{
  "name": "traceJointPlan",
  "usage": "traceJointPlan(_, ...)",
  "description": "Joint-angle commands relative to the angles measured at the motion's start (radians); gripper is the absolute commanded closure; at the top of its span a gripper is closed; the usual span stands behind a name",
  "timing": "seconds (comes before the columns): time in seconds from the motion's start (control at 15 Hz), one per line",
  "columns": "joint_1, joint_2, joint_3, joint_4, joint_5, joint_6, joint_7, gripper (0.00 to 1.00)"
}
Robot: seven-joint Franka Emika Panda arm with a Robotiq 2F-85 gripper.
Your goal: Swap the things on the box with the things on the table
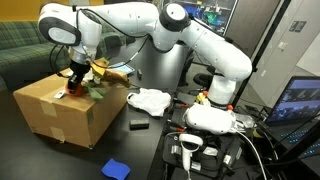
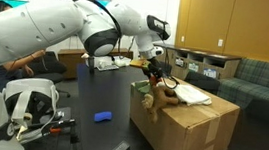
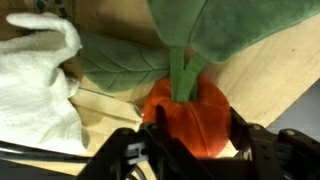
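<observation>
An orange plush vegetable (image 3: 188, 112) with green cloth leaves (image 3: 230, 30) lies on top of the cardboard box (image 1: 62, 115). It also shows in both exterior views (image 1: 92, 90) (image 2: 156, 95). My gripper (image 3: 190, 150) is over the box top, and its fingers are closing on both sides of the orange body. The gripper also shows in both exterior views (image 1: 75, 84) (image 2: 154, 73). A white cloth (image 3: 35, 85) lies on the box beside the plush, and shows in an exterior view (image 2: 189, 94). Another white cloth (image 1: 150, 100) and a blue item (image 1: 117, 168) lie on the black table.
A small black item (image 1: 138, 125) lies on the table near the box. A white headset (image 1: 210, 120) and cables are at the table's near end, by a laptop (image 1: 295, 100). A green sofa (image 1: 25, 50) stands behind the box. The blue item also shows on the table in an exterior view (image 2: 101, 115).
</observation>
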Motion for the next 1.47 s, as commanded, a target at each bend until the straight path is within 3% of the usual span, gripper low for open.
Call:
traceJointPlan(0.0, 0.018, 0.022, 0.016, 0.083, -0.008, 0.035, -0.048, 0.69)
traceJointPlan(0.27, 0.018, 0.017, 0.017, 0.076, -0.005, 0.044, -0.048, 0.97)
traceJointPlan(0.53, -0.021, -0.007, 0.054, -0.017, -0.005, 0.053, -0.041, 0.96)
traceJointPlan(0.73, -0.06, -0.075, 0.053, -0.138, 0.035, 0.035, -0.035, 0.96)
traceJointPlan(0.8, -0.05, -0.108, 0.021, -0.153, 0.07, 0.025, -0.035, 0.96)
traceJointPlan(0.87, -0.072, -0.127, 0.053, -0.203, 0.043, 0.033, -0.007, 0.96)
traceJointPlan(1.13, -0.107, -0.258, 0.051, -0.434, 0.06, 0.021, 0.074, 0.96)
traceJointPlan(1.2, -0.09, -0.304, 0.004, -0.474, 0.124, 0.001, 0.065, 0.96)
traceJointPlan(1.4, -0.091, -0.387, -0.016, -0.625, 0.236, -0.037, 0.098, 0.96)
